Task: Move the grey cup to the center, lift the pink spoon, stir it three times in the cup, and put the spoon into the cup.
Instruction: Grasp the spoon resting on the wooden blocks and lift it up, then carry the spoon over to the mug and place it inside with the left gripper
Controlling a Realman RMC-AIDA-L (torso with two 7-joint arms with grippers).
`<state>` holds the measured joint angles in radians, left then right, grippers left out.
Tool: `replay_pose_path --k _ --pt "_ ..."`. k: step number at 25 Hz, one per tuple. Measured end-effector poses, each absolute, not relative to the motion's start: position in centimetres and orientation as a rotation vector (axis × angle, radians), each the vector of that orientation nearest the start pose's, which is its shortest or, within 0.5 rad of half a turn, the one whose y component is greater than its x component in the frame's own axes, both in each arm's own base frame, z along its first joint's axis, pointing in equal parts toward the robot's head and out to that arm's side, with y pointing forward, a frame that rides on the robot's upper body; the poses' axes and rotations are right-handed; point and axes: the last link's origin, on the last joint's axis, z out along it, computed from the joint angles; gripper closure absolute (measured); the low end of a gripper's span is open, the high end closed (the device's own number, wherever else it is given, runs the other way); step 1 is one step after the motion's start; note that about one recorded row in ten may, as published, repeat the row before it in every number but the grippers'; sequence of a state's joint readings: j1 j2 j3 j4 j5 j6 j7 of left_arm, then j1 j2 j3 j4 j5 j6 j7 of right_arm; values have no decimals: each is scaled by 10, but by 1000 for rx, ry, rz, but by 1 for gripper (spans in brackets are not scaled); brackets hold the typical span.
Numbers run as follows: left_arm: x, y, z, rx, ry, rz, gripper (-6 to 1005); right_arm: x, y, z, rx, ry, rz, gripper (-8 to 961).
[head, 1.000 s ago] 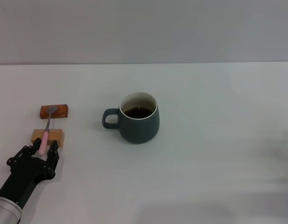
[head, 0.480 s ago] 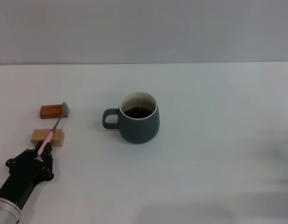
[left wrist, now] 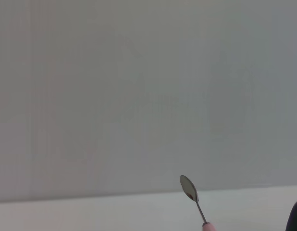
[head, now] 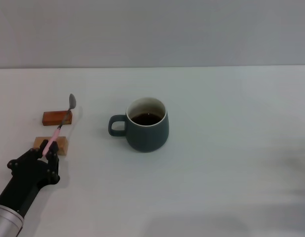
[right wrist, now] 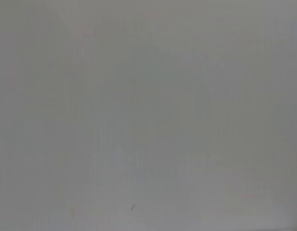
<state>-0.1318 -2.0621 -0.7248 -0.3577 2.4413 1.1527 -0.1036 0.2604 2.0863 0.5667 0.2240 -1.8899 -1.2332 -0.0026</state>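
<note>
Left tool [head: 48, 150] pinching the pink spoon [head: 61, 123] by its handle, bowl raised above two wooden blocks [head: 51, 145], grey cup [head: 145, 124] mid-surface, pale surface [head: 226, 148], grey wall behind

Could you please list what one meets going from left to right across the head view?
Left hand gripping the pink spoon → two wooden blocks under the spoon (order among these unclear) → grey cup, handle first.

A plain, pale grey surface [right wrist: 148, 96] fills the right wrist view from edge to edge. Its tone shifts only slightly from one part to another. 1 tiny dark speck [right wrist: 132, 207] marks it; what it is cannot be told.
</note>
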Motion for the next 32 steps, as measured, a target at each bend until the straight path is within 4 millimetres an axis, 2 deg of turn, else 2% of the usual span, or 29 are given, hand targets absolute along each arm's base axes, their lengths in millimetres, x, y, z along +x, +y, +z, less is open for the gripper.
replay_pose_path --k 7,12,15,16,17,22,32 --pt "-337 240 -54 -1781 -581 -698 847 371 265 -17 -1442 625 556 953" --pt "-322 256 -47 -1841 -554 -732 844 371 265 -17 -1435 627 558 953" --pt "-306 270 -31 -1872 -524 -762 842 371 265 -16 -1430 628 561 953" --pt "-296 280 -18 -1886 -512 -763 842 371 265 -16 -1428 628 562 953" --pt "-296 280 -18 -1886 -512 -763 841 371 265 -16 -1428 628 562 953" --pt "-265 301 8 -1927 -440 -710 838 371 265 -15 -1421 630 562 953" --pt "-213 321 37 -1998 -381 -645 833 373 264 -13 -1413 629 564 953"
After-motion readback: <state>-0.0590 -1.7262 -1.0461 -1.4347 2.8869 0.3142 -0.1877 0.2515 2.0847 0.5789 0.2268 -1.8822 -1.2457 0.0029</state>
